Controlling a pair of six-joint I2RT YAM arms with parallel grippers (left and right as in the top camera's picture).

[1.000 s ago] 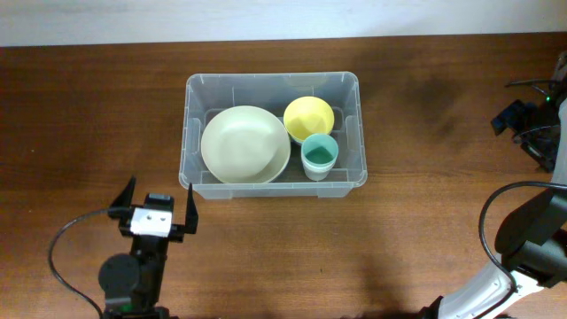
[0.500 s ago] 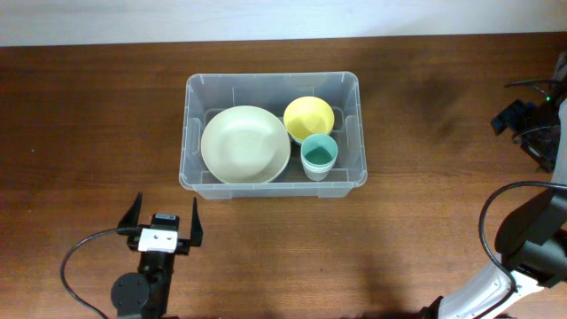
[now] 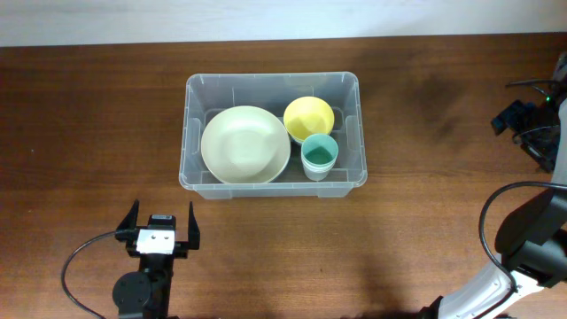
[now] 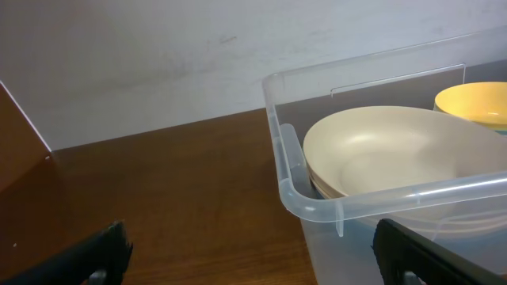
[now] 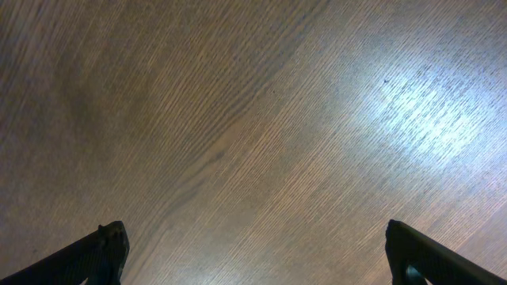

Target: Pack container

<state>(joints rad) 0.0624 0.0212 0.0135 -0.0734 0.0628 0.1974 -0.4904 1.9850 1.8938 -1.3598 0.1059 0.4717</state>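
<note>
**Left gripper (image 3: 163,206) is backing away from the filled container**

The left gripper, jaws spread wide and holding nothing, is sitting closer to the near edge of the brown wooden table (image 3: 89,106) than a second ago, when it was just beside the near left corner of the large rectangular clear plastic container (image 3: 270,77). The container is standing unmoved at the middle of the table, nearer the far edge, its rolled rim and see-through walls showing. It is carrying three things: one large cream round bowl (image 3: 244,144) on the left, one small yellow bowl (image 3: 308,117) and one teal cup (image 3: 320,155) on the right. The right gripper (image 5: 257,257) is hanging wide open and empty over bare wood.
</note>
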